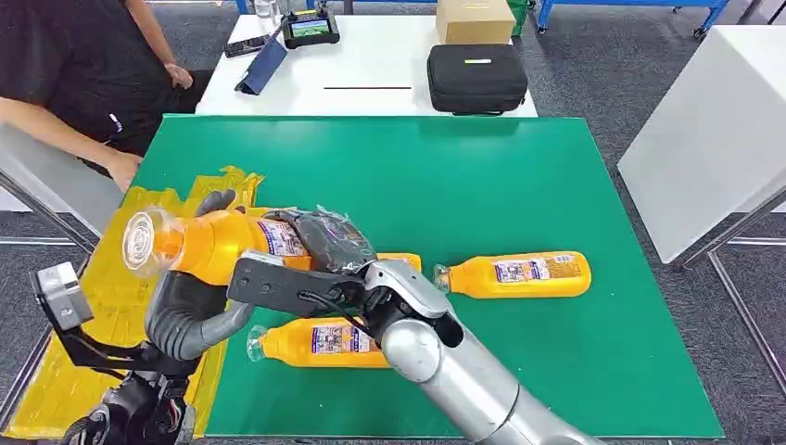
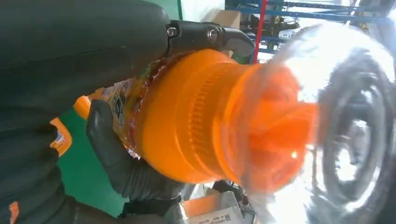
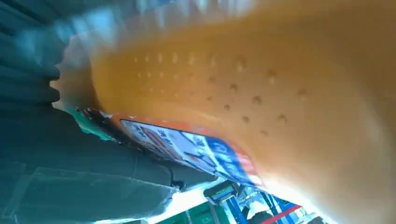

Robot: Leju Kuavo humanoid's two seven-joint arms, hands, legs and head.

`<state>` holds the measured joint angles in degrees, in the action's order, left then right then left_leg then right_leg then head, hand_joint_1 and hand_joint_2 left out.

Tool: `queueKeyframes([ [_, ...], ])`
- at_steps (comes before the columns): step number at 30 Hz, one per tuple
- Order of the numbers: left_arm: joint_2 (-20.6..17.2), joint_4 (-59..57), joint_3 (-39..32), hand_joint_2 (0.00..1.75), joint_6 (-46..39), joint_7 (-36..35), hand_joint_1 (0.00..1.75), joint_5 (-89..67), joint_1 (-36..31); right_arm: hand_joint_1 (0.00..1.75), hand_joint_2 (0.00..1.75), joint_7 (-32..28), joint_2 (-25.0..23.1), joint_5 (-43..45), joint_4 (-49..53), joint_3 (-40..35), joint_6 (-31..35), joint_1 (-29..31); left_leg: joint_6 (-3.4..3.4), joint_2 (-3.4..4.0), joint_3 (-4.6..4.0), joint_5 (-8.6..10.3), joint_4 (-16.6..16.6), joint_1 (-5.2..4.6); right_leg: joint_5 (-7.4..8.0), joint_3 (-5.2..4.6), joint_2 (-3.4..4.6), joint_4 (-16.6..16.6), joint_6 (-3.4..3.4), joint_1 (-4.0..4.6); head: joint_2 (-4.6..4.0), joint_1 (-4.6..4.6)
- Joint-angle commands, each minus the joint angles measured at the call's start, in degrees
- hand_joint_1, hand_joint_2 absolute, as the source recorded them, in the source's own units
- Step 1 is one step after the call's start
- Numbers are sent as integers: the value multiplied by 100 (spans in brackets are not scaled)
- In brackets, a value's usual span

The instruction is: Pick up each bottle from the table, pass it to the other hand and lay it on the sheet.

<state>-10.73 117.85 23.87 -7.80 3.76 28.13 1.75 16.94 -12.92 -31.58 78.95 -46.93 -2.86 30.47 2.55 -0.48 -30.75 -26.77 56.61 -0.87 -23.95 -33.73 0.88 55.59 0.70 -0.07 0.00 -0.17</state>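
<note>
From the head view, an orange bottle is held in the air above the left part of the green tabletop, its clear cap pointing left toward the yellow sheet. The left hand is open below it near the neck, and the right hand lies over its labelled middle, so only the right hand appears to grasp it in mid-handover. Two more bottles lie on the green: one close under the right forearm, another further right; a fourth orange end peeks out just behind the right wrist. In my judgement the risk is here: if one hand lets go before the other has a firm hold, the smooth, rounded bottle could slip and fall onto the lying one beneath, or roll off the sheet once laid there. In the left wrist view, dark fingers stand open beside the bottle's ribbed orange shoulder, with the clear cap blurred and very near the lens. In the right wrist view, the bottle's dimpled orange body and label press against the hand's grey cover; the fingers themselves are hidden. Beyond the green stands a white table with a black case, a cardboard box and a tablet; a seated person rests a hand at the tabletop's left edge, above a grey floor.
</note>
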Motion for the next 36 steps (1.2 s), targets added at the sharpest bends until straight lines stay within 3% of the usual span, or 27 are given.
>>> queueKeyframes([
  [1,-156,-320,440,175,-328,6,0,-128,-249,175,175,-90,40,355,-332,-855,-168,244,-14,-2,13,-2,-6,3,-3,15,-8,-6,1,2,0,2],
  [27,-199,-300,404,175,-363,21,0,-126,-163,175,175,-117,75,379,-334,-923,-184,228,-12,-5,10,-1,-5,3,-3,12,-10,-6,1,2,0,2],
  [36,-176,-401,283,175,-666,174,0,104,-128,175,175,-291,119,880,-595,-1389,-395,21,-25,-6,36,-6,-14,8,-9,39,-18,-16,0,7,0,2],
])
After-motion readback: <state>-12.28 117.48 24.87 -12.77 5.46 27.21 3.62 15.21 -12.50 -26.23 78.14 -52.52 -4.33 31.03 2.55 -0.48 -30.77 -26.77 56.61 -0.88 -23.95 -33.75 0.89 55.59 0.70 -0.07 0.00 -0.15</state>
